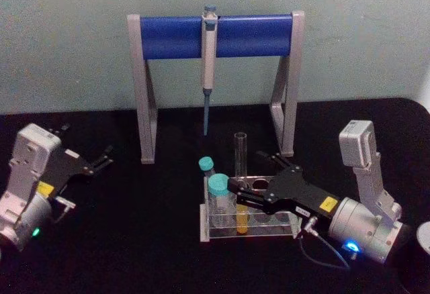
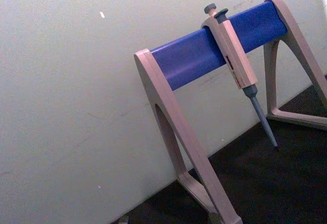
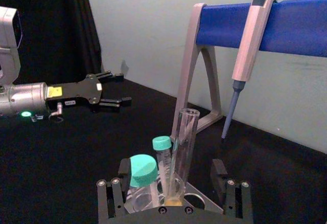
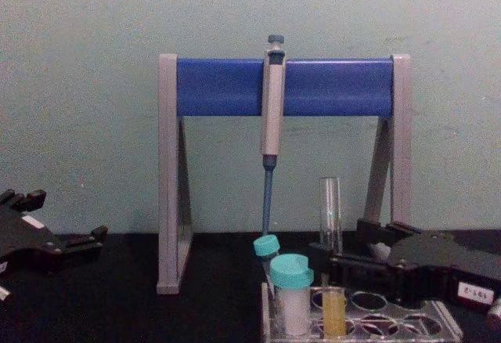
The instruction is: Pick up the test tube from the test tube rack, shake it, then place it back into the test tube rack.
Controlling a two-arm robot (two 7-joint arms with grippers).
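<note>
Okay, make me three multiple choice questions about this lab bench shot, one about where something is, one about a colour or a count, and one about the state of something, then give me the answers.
1. Where does the pipette hang?
A. on the blue bar of the pipette stand
B. in the test tube rack
C. flat on the table

2. How many teal-capped vials stand in the rack?
A. none
B. two
C. four

3. How is the right gripper set at the test tube?
A. shut on it, tube lifted out
B. open, one finger on each side, tube in the rack
C. parked far from the rack

Answers: 1 A, it hooks over the bar. 2 B, two teal caps show. 3 B, the right wrist view shows gaps beside the tube.
</note>
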